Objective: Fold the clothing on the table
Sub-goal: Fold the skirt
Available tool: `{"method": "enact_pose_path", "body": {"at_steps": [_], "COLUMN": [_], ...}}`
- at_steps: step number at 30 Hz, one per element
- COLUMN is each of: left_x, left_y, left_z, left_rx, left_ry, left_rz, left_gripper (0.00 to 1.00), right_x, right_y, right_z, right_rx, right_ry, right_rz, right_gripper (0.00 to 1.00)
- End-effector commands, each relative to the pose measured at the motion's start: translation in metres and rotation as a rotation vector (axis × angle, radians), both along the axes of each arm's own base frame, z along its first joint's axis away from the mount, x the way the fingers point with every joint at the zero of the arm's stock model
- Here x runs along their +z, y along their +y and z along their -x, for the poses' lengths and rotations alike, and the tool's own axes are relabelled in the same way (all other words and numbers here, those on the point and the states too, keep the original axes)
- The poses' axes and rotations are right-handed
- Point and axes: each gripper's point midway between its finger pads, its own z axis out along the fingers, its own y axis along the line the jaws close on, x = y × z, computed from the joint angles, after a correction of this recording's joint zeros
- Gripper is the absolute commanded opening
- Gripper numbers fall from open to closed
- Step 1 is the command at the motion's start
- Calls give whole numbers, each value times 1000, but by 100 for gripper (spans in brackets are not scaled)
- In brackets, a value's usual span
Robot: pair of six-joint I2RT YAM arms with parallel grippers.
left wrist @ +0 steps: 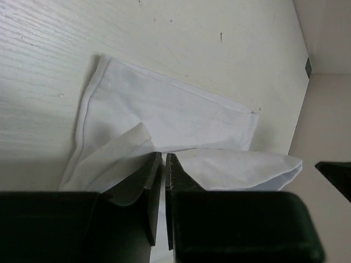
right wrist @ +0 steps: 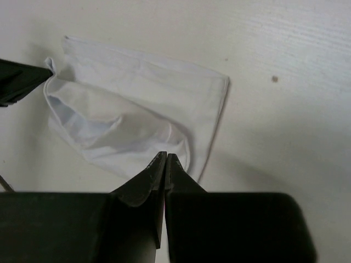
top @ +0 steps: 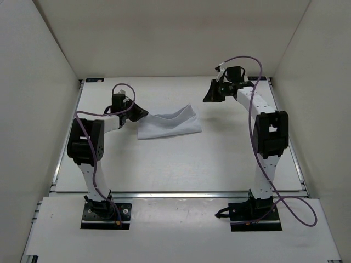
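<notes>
Clothing (top: 169, 124) at L end effector (top: 145, 114) tips, grip unclear, R end effector (top: 208, 97) shut, apart

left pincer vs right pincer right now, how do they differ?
Left pincer sits at the clothing's left edge, fabric bunched at its tips; right pincer hangs clear of it, toward the table's far right. Left jaws show a thin gap, grip unclear; right jaws are pressed shut on nothing. Both are black, two-fingered and face the clothing.
</notes>
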Motion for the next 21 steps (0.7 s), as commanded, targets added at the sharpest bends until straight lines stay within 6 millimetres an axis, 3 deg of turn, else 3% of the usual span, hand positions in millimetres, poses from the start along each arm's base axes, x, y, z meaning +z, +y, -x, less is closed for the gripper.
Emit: {"method": "enact_pose_path", "body": {"at_steps": [1,2,3,4,5,7,8,9,10,12,13,14,17,19,21], "left_x": [44,56,65,68,75,97,89,102,100,82,82,71,43,32,29], "left_y": [4,11,14,19,23,24,21,17,13,-7,-17,-22,-39,-42,-44], "left_z": [-7,-7,-4,-3,2,12,21,27,37,63,67,79,92,94,89], "left_rx": [-34,-33,-51,-44,-54,-65,-82,-86,-98,-135,-149,-161,-208,-223,-220], "left_ry": [-121,-147,-168,-171,-182,-226,-207,-230,-231,-200,-222,-199,-160,-143,-141], "left_rz": [0,-20,-45,-67,-101,-145,-168,-168,-163,-133,-124,-116,-144,-168,-181], "left_gripper": [21,28,38,42,47,50,47,38,31,11,2,0,0,0,0], "right_x": [53,71,73,67,74,63,57,54,48,37,29,30,5,-16,-25], "right_y": [-6,-12,-13,-13,-6,6,12,25,38,59,73,81,106,115,121], "right_z": [18,18,26,35,42,54,60,65,70,79,85,85,98,99,96], "right_rx": [-15,-25,-24,-16,14,59,90,126,157,198,226,239,279,296,303], "right_ry": [-137,-181,-180,-161,-180,-160,-145,-143,-137,-127,-111,-128,-98,-75,-72], "right_rz": [18,-3,-22,-40,-67,-81,-88,-97,-108,-111,-111,-102,-29,8,21], "right_gripper": [0,0,0,0,0,0,0,0,0,0,0,0,1,0,0]}}
